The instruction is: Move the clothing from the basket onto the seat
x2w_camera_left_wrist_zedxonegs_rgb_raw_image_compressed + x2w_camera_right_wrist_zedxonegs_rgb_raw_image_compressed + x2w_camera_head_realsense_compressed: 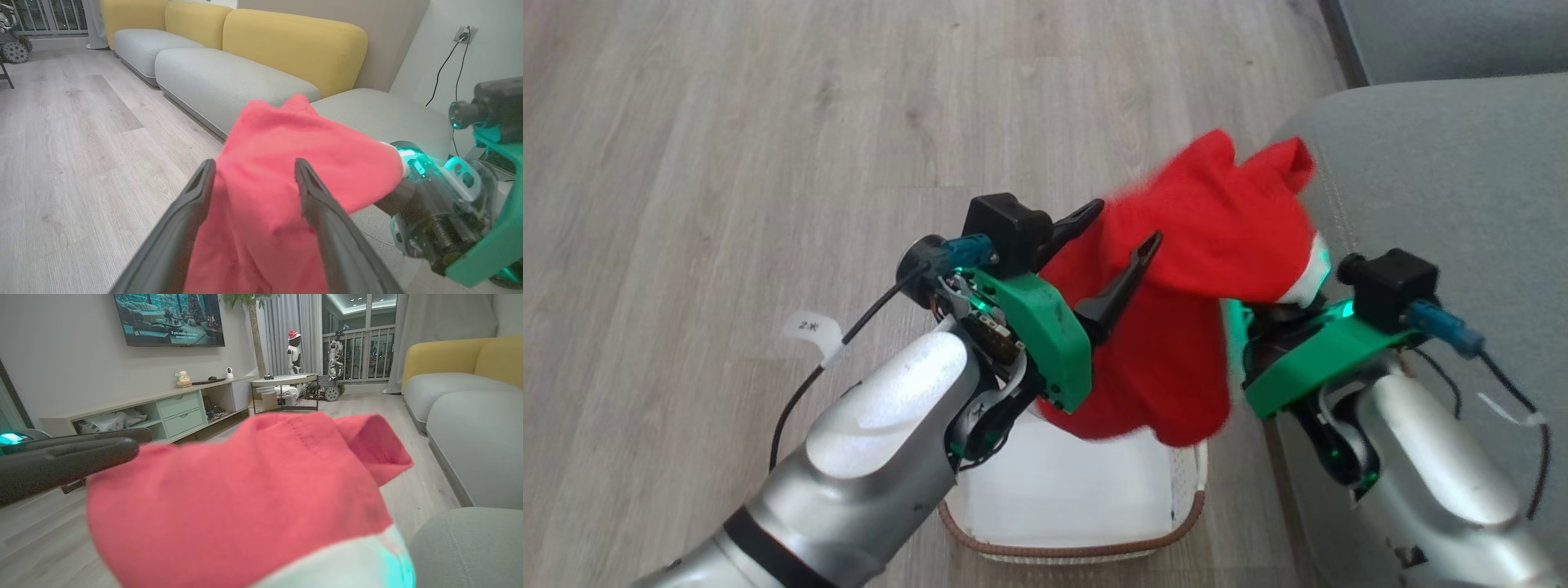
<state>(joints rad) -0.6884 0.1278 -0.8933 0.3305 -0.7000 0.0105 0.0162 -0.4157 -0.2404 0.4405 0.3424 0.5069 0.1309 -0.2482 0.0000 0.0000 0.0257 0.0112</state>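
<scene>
My right gripper [1262,314] is clamping shut on the bright red soft fabric garment [1201,245] near its white trim; my left gripper [1125,224] is standing wide open, jaws flanking the cloth, pinching nothing; garment is hanging over the cream-white perforated plastic basket [1078,551], long axis down; grey-green upholstered sofa seat [1445,180] is lying just right of it, nearer my right arm.

The bright red soft fabric garment [1176,343] is hanging at one o'clock of my wide-spread left pincer [1123,226], barring the way toward my right pincer [1260,317], which is gripping it. The grey-green upholstered seat cushion [1445,180] is walling off three o'clock. The pale wooden plank floor [727,163] is lying open from nine to twelve. At six, the near half of the cream-white perforated plastic basket [1094,549] is lying open.
</scene>
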